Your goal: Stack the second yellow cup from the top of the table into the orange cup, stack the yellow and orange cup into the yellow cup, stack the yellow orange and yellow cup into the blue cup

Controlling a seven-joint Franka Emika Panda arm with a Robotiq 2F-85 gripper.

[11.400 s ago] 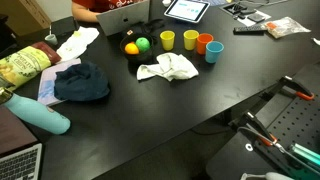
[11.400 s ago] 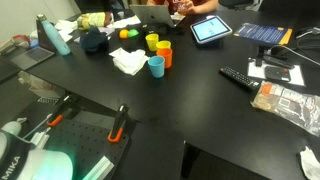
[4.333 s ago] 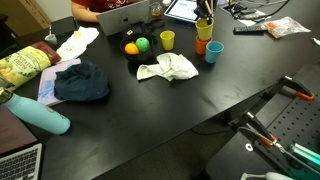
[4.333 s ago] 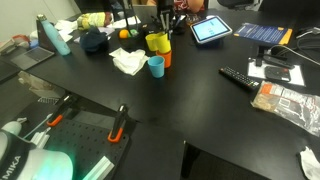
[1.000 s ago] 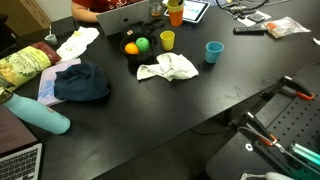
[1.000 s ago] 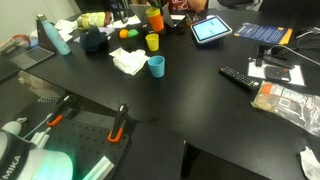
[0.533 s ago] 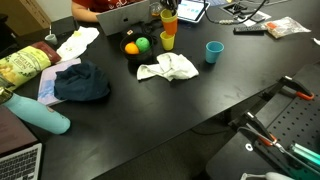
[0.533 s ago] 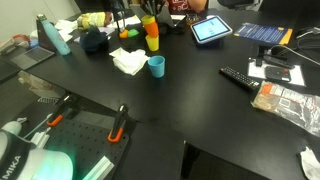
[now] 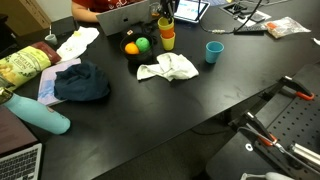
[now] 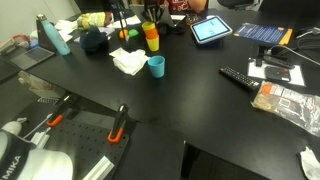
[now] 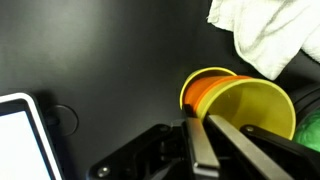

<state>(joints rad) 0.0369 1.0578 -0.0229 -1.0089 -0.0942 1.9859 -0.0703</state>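
Note:
In the wrist view my gripper is shut on the rim of the golden yellow cup, which is nested in the orange cup. A paler yellow cup's rim rings the orange one. In both exterior views the gripper stands over this cup stack near the far edge of the black table. The blue cup stands alone, apart from the stack.
A white cloth lies next to the stack. Beside it are an orange ball and a green ball. Also there: a dark blue cloth, a teal bottle, a tablet and a remote.
The gripper has carried the yellow-in-orange stack sideways and down onto the paler yellow cup. The blue cup has not moved.

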